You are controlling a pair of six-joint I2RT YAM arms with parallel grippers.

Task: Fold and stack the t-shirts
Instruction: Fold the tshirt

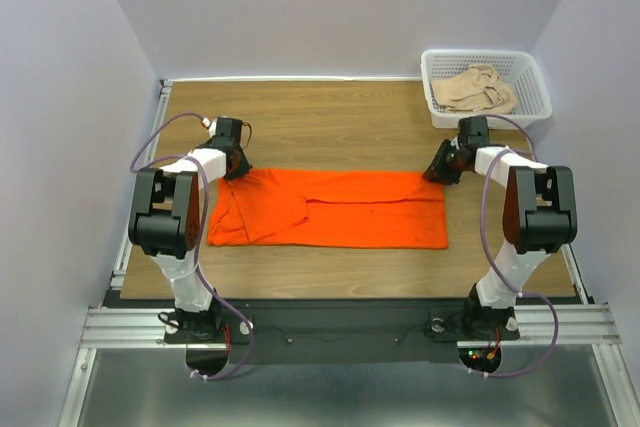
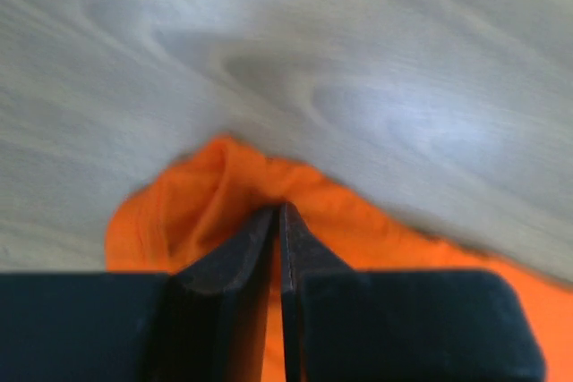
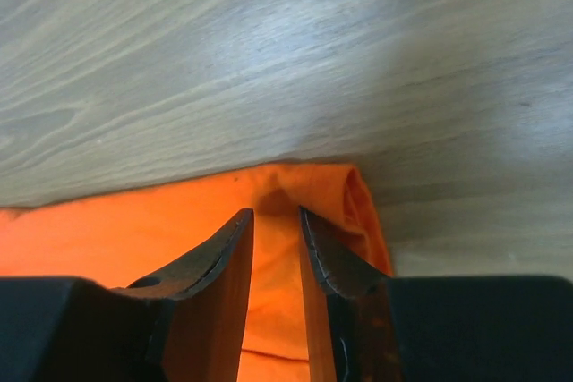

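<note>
The wooden table [image 1: 330, 117] carries the orange t-shirt [image 1: 340, 209], spread flat at its middle with one long flap already turned over. In the table's far right corner, the white basket [image 1: 541, 99] holds the beige t-shirt [image 1: 480, 90], crumpled and awaiting its turn. At the orange shirt's far corners, the left gripper [image 1: 234, 171] has its jaws pressed nearly together on a pinch of bunched cloth. The right gripper [image 1: 438, 175] stands narrowly parted astride the corner hem (a firm hold there is not evident). By appearances a lengthwise fold is in hand. The next move calls for both corners secured, then lifted together towards the near edge.
</note>
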